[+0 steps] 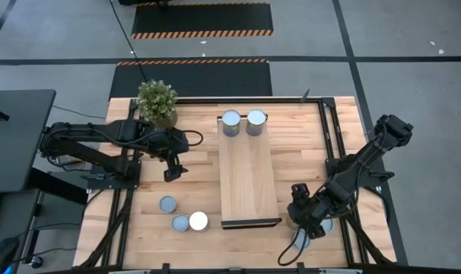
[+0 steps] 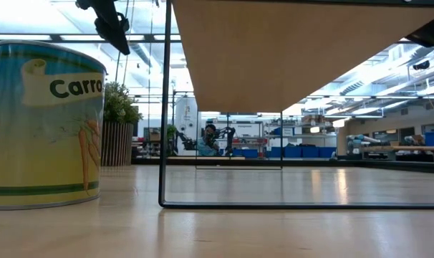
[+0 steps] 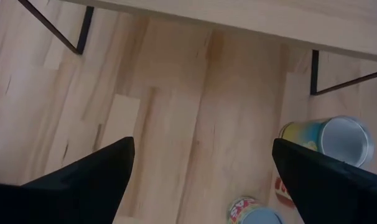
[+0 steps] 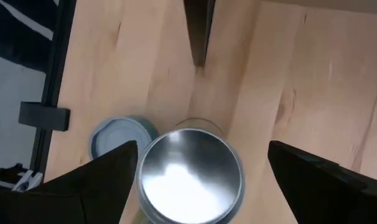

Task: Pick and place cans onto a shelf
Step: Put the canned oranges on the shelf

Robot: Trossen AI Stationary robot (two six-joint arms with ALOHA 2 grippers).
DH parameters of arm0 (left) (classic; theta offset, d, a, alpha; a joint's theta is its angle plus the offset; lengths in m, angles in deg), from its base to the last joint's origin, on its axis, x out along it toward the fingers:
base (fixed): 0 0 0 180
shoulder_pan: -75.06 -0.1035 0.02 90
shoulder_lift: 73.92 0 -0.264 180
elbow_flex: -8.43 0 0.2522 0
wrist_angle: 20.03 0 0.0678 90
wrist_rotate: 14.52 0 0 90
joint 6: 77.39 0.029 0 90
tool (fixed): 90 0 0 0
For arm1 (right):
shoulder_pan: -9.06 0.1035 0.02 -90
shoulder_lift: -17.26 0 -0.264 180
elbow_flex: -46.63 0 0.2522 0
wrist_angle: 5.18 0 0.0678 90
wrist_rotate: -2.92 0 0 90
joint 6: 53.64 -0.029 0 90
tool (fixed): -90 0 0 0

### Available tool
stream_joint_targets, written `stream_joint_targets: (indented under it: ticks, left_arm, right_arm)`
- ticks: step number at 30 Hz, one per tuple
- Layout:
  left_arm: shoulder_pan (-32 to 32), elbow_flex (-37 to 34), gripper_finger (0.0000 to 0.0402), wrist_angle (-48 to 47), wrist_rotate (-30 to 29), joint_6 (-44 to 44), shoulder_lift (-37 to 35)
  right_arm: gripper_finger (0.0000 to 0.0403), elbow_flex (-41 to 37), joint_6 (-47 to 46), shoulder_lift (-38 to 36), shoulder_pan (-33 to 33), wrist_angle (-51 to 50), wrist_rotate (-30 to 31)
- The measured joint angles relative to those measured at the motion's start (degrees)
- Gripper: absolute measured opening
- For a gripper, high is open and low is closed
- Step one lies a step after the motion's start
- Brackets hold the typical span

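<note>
The shelf [image 1: 249, 179] is a long pale board on a thin black frame at mid-table. Two cans [image 1: 230, 122] [image 1: 255, 122] stand on its far end. Three cans [image 1: 167, 204] [image 1: 180, 223] [image 1: 198, 221] stand on the table near the front left. My left gripper [image 1: 173, 171] hangs open and empty above the table, left of the shelf. My right gripper [image 1: 303, 217] is open at the front right. Its fingers stand on either side of a silvery-topped can [image 4: 191, 177] without closing on it. A blue-grey-topped can [image 4: 121, 137] stands beside that one.
A potted green plant [image 1: 157, 101] stands at the far left corner. Black frame rails [image 1: 333, 137] run along the table's right side. In the low view a can with a carrot label [image 2: 45, 125] stands close by the shelf's black leg [image 2: 163, 107].
</note>
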Motion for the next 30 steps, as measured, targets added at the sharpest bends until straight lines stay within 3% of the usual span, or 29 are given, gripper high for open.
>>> stream_joint_targets:
  ticks: [21,27,30]
  left_arm:
    - [0.00,0.00,0.0386,0.14,0.00,-0.46,0.00]
    - [-0.02,0.00,0.0386,0.20,-0.01,-0.46,0.02]
    - [-0.02,0.00,0.0386,0.51,-0.01,-0.42,0.02]
  right_arm:
    - [0.0359,0.00,1.20,8.67,3.44,-1.11,-0.29]
    - [0.0315,0.02,-8.48,9.04,2.39,-4.22,-0.48]
    - [0.0312,-0.02,-14.53,8.16,0.78,-7.56,-0.28]
